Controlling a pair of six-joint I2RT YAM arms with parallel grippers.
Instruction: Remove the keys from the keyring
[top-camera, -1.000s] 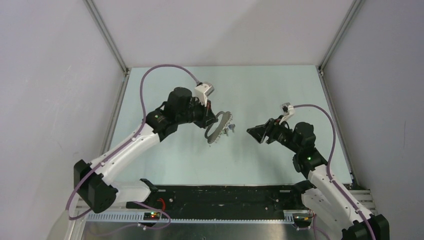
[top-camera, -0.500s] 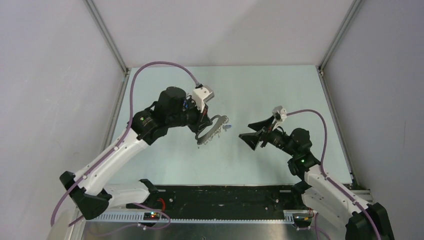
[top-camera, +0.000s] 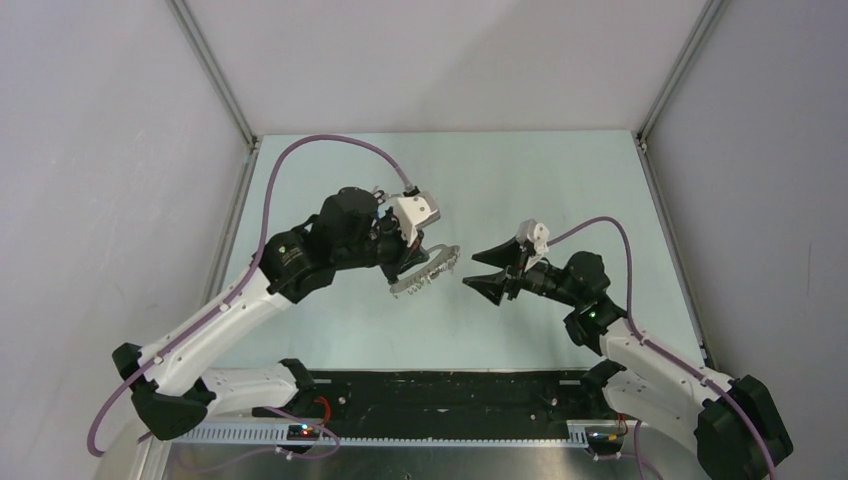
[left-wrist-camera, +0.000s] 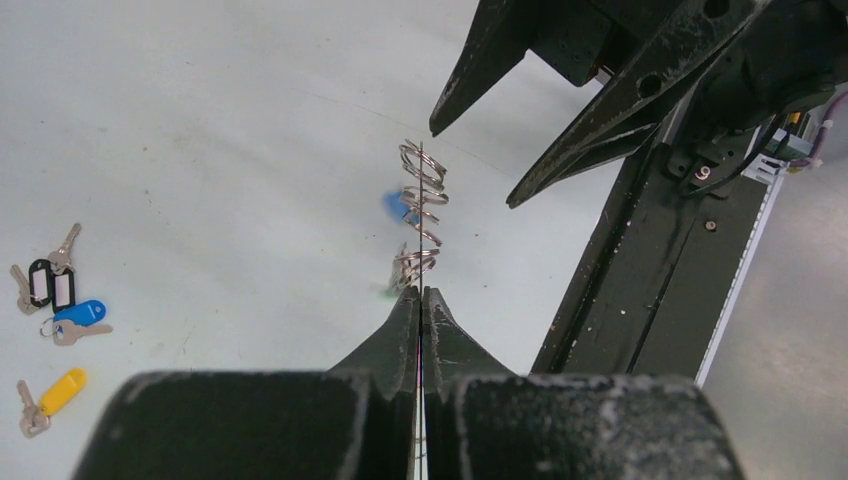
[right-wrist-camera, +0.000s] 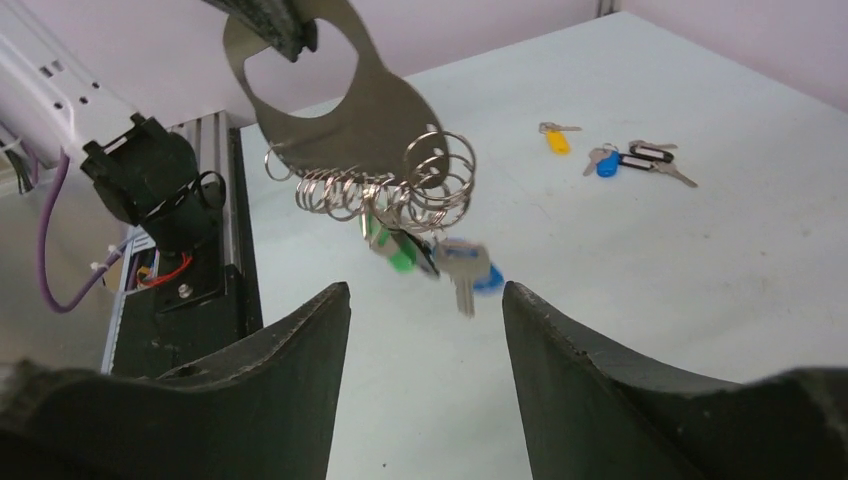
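The keyring (right-wrist-camera: 340, 110) is a flat grey metal plate with an oval hole and several small wire rings (right-wrist-camera: 400, 190) along its lower edge. My left gripper (left-wrist-camera: 421, 295) is shut on it, holding it in the air; in that wrist view the keyring (left-wrist-camera: 421, 210) shows edge-on. Three keys hang from the rings: one green-headed (right-wrist-camera: 400, 255), one black-headed, one blue-headed (right-wrist-camera: 465, 270), all blurred. My right gripper (right-wrist-camera: 425, 300) stands open just below and in front of them, touching nothing. From above, the keyring (top-camera: 425, 272) sits between left gripper (top-camera: 403, 258) and right gripper (top-camera: 470, 272).
Loose keys lie on the pale table: a yellow-tagged one (right-wrist-camera: 556, 138), a blue-tagged one (right-wrist-camera: 607, 162) and black-tagged ones (right-wrist-camera: 650, 155); the same group appears in the left wrist view (left-wrist-camera: 55, 300). A black base rail (top-camera: 450, 390) runs along the near edge.
The left arm has tilted the keyring more upright and raised it. The right gripper has moved left toward the hanging keys, its jaws widening then narrowing somewhat.
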